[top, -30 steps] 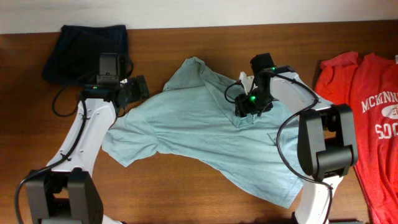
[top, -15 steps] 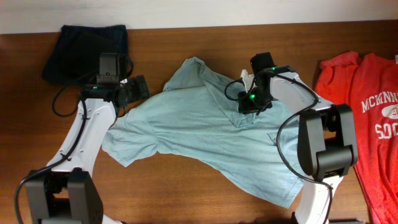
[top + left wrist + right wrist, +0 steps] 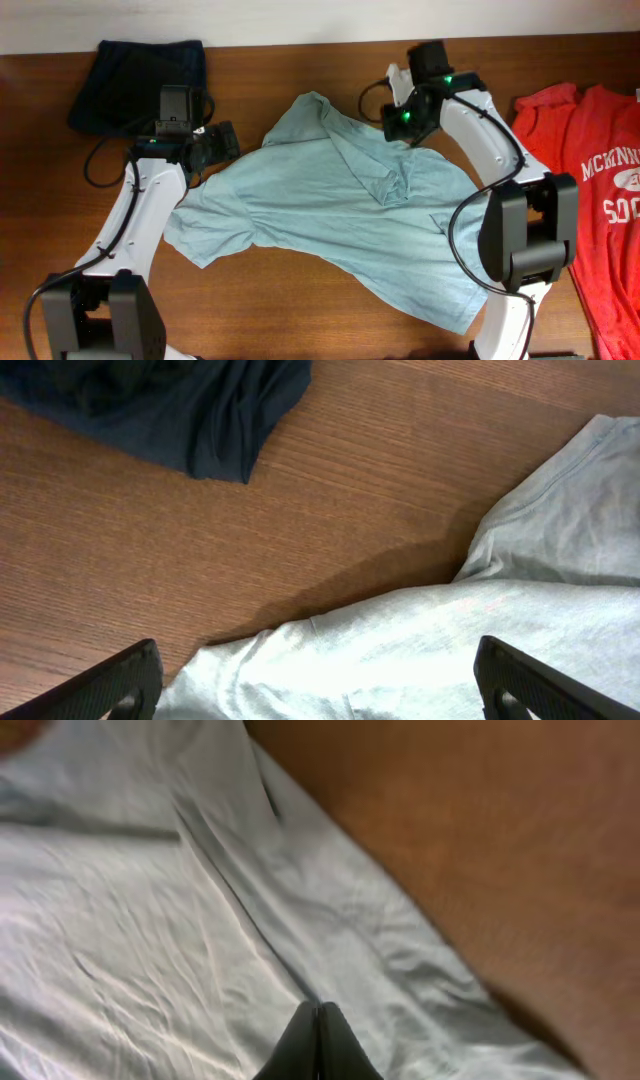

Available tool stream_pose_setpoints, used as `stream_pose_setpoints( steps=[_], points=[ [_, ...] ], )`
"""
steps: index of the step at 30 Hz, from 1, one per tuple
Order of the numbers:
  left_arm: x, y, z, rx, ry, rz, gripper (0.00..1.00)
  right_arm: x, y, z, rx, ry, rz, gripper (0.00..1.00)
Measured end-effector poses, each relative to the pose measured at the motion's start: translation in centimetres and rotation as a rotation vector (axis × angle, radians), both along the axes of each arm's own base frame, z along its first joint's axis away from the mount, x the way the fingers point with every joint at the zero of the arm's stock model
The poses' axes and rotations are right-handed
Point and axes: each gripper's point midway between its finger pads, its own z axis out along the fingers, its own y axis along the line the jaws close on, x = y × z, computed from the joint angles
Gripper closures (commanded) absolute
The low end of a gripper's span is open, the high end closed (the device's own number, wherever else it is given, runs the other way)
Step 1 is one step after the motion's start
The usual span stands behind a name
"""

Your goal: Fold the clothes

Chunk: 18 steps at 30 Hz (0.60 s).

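Note:
The pale grey-teal T-shirt lies spread and rumpled across the middle of the table, its collar folded inward. My right gripper hovers over the shirt's back right shoulder edge. In the right wrist view its fingertips are pressed together, and a crease in the cloth runs up to them. I see no fabric between them. My left gripper stands wide open over the shirt's left sleeve, and its fingers straddle the cloth without gripping it. A red T-shirt with white lettering lies at the right edge.
A dark navy garment is bunched at the back left, also in the left wrist view. Bare brown wood runs along the back, with a white wall strip behind it. Both arm bases stand at the front edge.
My right gripper has shut its jaws, left the collar and moved toward the back of the table. The shirt and my left arm have not moved.

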Motion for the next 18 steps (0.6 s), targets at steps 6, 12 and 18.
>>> stream_pose_setpoints(
  steps=[6, 12, 18],
  points=[
    [0.0, 0.0, 0.0, 0.000, 0.000, 0.000, 0.01, -2.7, -1.5, -0.5, -0.064, 0.135, -0.075, 0.85],
    [0.0, 0.0, 0.0, 0.000, 0.000, 0.000, 0.01, -4.9, -2.4, -3.3, -0.099, 0.235, -0.144, 0.68],
    [0.0, 0.0, 0.0, 0.000, 0.000, 0.000, 0.01, -5.8, -2.7, -6.0, -0.106, 0.252, -0.161, 0.68]
  ],
)
